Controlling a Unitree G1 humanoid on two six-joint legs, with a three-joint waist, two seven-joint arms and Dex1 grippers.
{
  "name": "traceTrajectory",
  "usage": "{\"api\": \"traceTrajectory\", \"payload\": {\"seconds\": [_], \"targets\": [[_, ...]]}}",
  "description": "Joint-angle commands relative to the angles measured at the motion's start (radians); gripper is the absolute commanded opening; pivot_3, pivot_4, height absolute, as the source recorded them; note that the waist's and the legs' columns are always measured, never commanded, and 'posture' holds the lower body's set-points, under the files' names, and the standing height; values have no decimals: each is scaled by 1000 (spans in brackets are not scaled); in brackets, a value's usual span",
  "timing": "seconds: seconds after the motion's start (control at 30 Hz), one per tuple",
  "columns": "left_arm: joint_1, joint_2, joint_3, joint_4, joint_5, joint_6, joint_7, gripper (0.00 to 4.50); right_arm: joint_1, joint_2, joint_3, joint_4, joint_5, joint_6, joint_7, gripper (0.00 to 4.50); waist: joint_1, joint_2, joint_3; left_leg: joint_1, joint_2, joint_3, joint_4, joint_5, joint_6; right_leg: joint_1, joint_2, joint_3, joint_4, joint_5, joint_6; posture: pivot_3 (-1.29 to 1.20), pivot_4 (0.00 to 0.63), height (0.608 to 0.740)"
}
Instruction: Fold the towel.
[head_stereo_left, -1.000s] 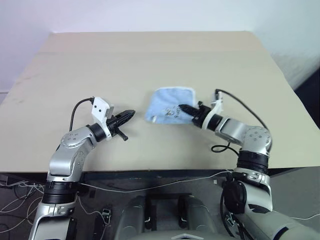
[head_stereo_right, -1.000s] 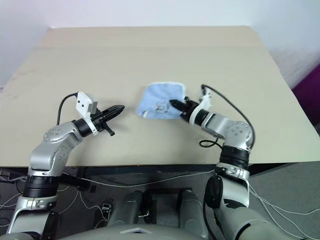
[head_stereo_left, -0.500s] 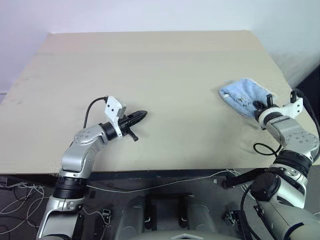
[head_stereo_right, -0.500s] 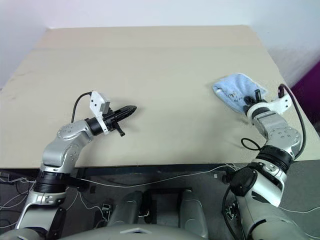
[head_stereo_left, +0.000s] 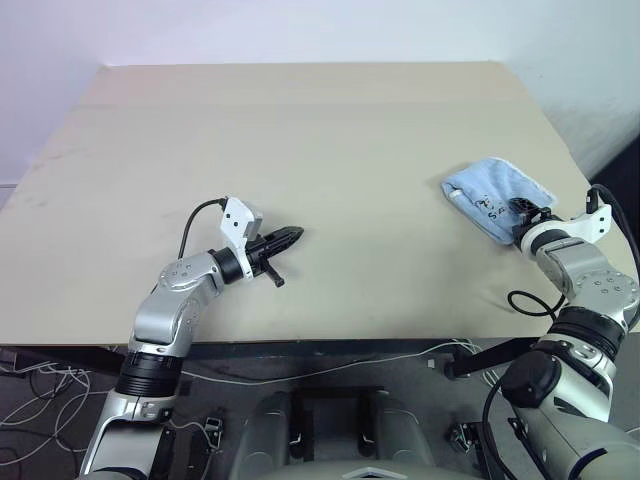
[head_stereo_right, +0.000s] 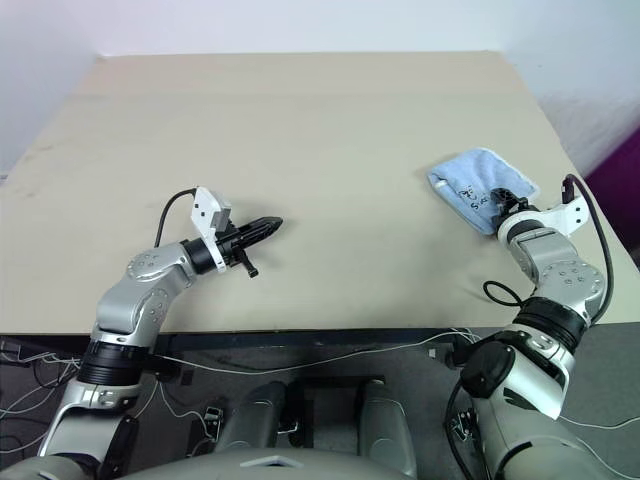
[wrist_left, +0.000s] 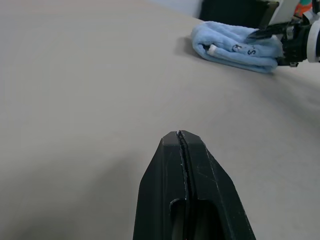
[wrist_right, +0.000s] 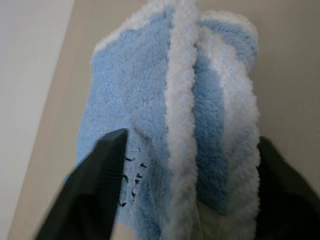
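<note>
The towel (head_stereo_left: 495, 193) is a light blue, white-edged bundle, folded over, lying near the table's right edge. My right gripper (head_stereo_left: 524, 210) is at the towel's near end. The right wrist view has its two black fingers (wrist_right: 100, 180) spread wide, open, with the towel (wrist_right: 150, 100) lying between them. Over the table's middle left, my left gripper (head_stereo_left: 296, 235) is shut and holds nothing. It points level toward the towel (wrist_left: 230, 44) from far off. The left wrist view also catches the right gripper (wrist_left: 272, 34) at the towel's end.
The tan table (head_stereo_left: 300, 130) stretches wide between the two grippers. Its right edge (head_stereo_left: 590, 190) runs close beside the towel. Cables (head_stereo_left: 330, 365) hang below the front edge.
The right gripper carried the towel from the table's middle to the right edge, then its fingers spread open. The left gripper drifted a little to the right, still shut.
</note>
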Motion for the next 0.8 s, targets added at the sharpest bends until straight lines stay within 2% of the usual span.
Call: {"api": "traceTrajectory", "payload": {"seconds": [0.03,0.23,0.43,0.6,0.8], "targets": [[-14,-8,-2,-8,3,-23,-6,0,5,-4,-28,-90,42,-44,-12,4479,0,0,0,0,0,0,0,0,0,0,0,0,0,0,0,0,150,740],[-49,-38,21,57,27,-38,47,0,37,-35,12,-164,-19,-141,7,4479,2,0,0,0,0,0,0,-2,3,0,0,0,0,0,0,0,150,740],[-141,-78,86,229,90,-63,232,0,207,-201,466,-352,-429,-317,278,4479,-6,1,0,0,0,0,0,-2,4,0,0,1,0,0,1,0,150,740],[-132,-54,96,274,142,-117,270,0,248,-195,675,-436,-581,-458,434,4479,-5,0,0,2,1,0,0,-2,4,0,2,1,0,0,1,0,150,740],[-82,-35,124,237,128,-138,251,0,264,-130,856,-471,-652,-516,584,4479,6,-1,0,2,0,0,1,1,-1,1,0,0,0,0,1,0,150,740]]}}
